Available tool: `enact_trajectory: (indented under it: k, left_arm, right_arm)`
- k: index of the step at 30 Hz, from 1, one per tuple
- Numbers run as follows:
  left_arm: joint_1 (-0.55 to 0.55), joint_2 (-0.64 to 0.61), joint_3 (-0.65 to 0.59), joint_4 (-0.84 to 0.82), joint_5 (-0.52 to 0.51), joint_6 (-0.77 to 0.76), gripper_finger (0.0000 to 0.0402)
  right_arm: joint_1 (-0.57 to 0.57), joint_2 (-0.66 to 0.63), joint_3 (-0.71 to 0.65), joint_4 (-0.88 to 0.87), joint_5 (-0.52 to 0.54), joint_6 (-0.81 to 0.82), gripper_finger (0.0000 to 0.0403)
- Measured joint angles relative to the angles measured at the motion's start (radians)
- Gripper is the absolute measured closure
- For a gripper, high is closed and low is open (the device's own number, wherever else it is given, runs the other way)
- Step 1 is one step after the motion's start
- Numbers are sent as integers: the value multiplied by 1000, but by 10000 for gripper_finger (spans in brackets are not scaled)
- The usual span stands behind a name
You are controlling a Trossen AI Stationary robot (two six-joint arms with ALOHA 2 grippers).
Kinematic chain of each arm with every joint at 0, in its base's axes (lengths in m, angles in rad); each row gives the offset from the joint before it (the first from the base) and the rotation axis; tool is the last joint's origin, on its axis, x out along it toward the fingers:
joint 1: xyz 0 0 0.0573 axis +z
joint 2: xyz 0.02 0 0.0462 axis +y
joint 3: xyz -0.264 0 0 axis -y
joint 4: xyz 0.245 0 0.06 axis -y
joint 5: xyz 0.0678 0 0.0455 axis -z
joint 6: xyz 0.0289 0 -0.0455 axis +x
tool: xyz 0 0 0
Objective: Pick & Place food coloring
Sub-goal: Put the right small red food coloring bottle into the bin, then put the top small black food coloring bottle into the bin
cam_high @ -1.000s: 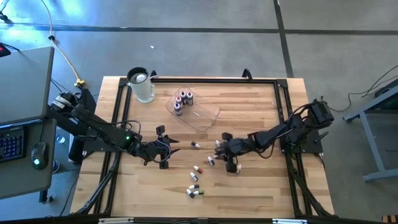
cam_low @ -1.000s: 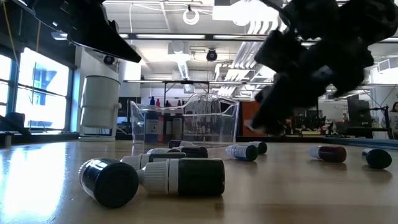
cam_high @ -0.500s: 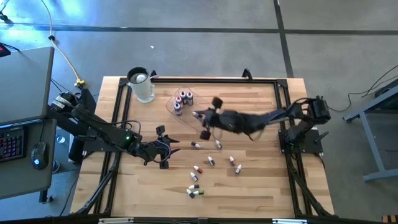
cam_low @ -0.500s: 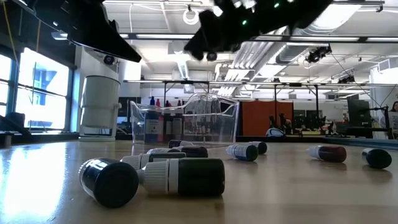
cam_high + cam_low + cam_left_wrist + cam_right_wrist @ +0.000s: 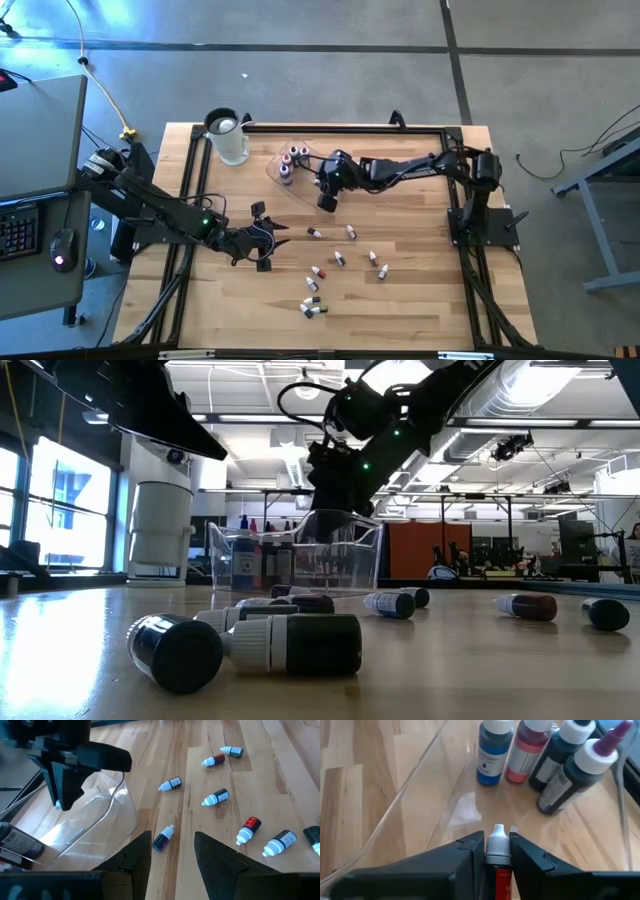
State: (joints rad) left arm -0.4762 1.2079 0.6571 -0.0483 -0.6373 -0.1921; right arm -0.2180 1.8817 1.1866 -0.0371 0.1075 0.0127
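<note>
Between your right end effector's point(image 5: 497, 851) fingers sits a white-capped food coloring bottle point(image 5: 497, 845), clamped lengthwise with its cap pointing out past the fingertips. It hangs over the clear tray point(image 5: 335, 190), just short of the cluster of standing bottles point(image 5: 545, 760) at the tray's far end; lower it beside them, since crowding could tip them. Your left end effector point(image 5: 172, 847) waits released, well above the desk point(image 5: 420, 290), aimed at the loose bottles point(image 5: 340, 260) lying scattered on their sides. Nothing blocks the drop except the tray's raised wall. Farther off stands a white jug point(image 5: 228, 136) at the desk's corner, well apart.
</note>
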Motion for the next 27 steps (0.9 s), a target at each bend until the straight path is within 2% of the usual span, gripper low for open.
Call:
enact_trajectory:
  k: [10, 18, 27]
  left_arm:
    - [0, 0, 0, -1, 1, 0, 255]
    - [0, 0, 0, -3, -1, -30, 255]
    - [0, 0, 0, -5, 3, -52, 255]
  right_arm:
    - [8, -9, -1, 11, 14, -23, 265]
    - [50, -81, -3, 4, 13, -68, 259]
    - [184, -247, -3, -23, 74, -119, 258]
